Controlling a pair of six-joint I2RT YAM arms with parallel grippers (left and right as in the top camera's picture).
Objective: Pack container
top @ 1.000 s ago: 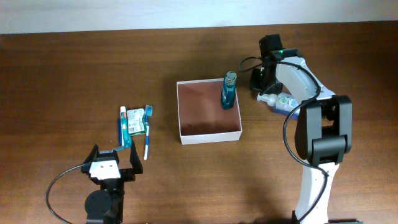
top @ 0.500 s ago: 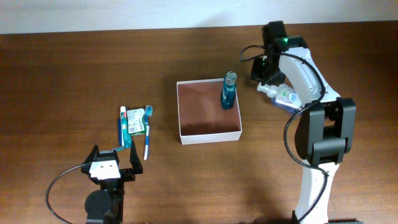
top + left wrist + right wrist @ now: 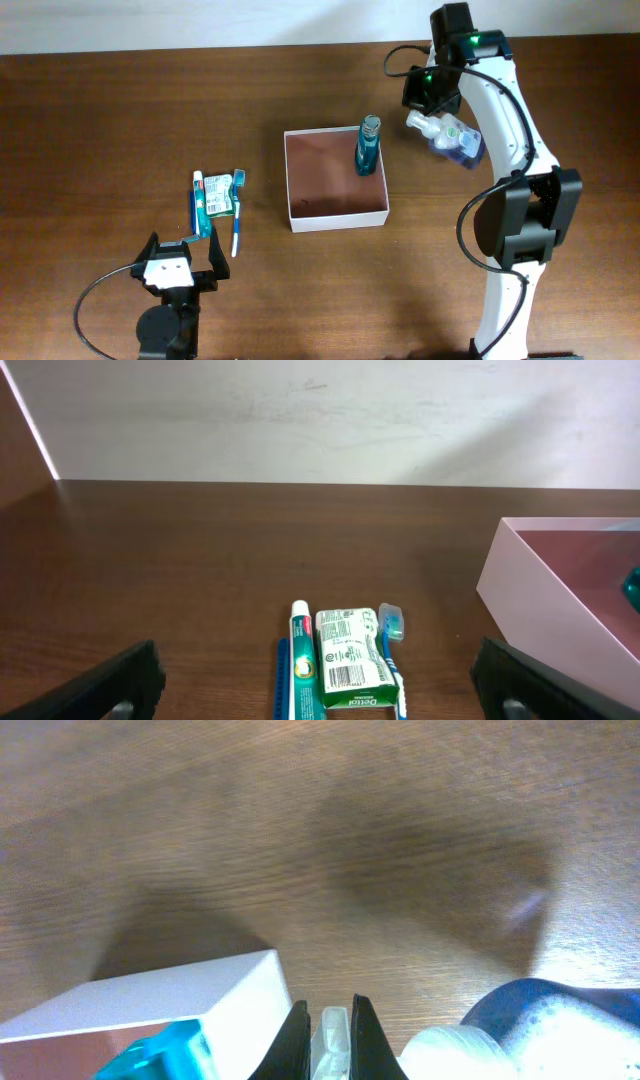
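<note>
The container, a shallow white-walled square box with a reddish-brown floor, sits mid-table; a teal bottle stands upright in its far right corner. My right gripper is shut on the clear pump nozzle of a blue and white pump bottle and holds it in the air right of the container. In the right wrist view the fingers pinch the nozzle, with the bottle body at the right and the container corner below. My left gripper is open and empty near the front left.
A toothpaste tube, a green Dettol soap box and a blue toothbrush lie together left of the container, just beyond my left gripper. They also show in the left wrist view, soap box in the middle.
My right gripper has lifted the pump bottle off the table and carried it up and away from the table's front. The left arm has not moved.
</note>
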